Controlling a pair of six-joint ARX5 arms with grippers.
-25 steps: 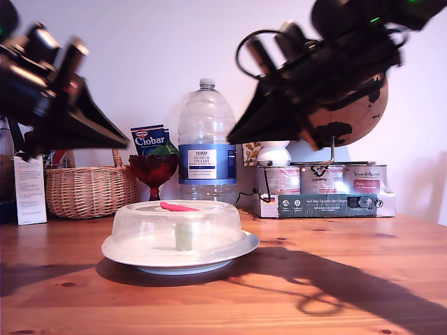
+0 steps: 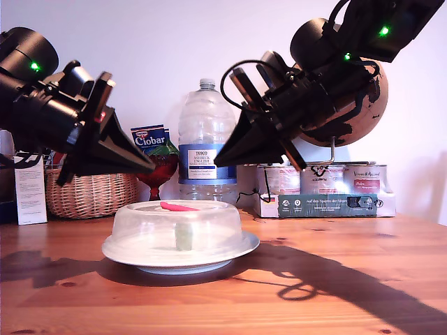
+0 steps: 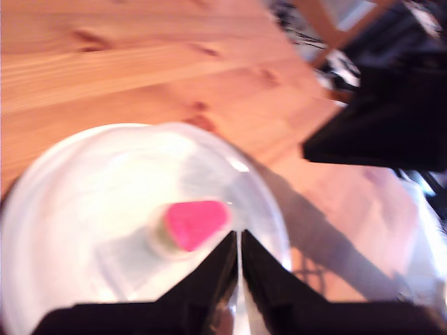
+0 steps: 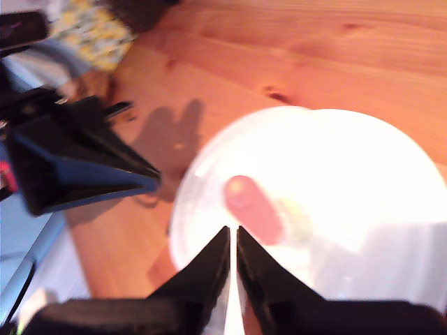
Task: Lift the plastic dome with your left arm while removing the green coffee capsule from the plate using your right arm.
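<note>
The one capsule [image 2: 183,236] is only a pale green blur through the one dome [image 2: 150,223]. The dome covers the one plate [image 2: 174,268] on the tabletop [image 2: 349,279], hiding all but the plate's edge. My first end effector [image 3: 239,234] and my second end effector [image 4: 232,229] hang above the dome, clear of it, each with its jaws together and empty; both wrist views are blurred.

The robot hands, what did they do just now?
My first hand, black and pointed, dipped toward the wide clear plastic dome; my second hand sank too. Neither grabbed anything. The dome, round white plate and tiny olive-green coffee capsule stayed put.
</note>
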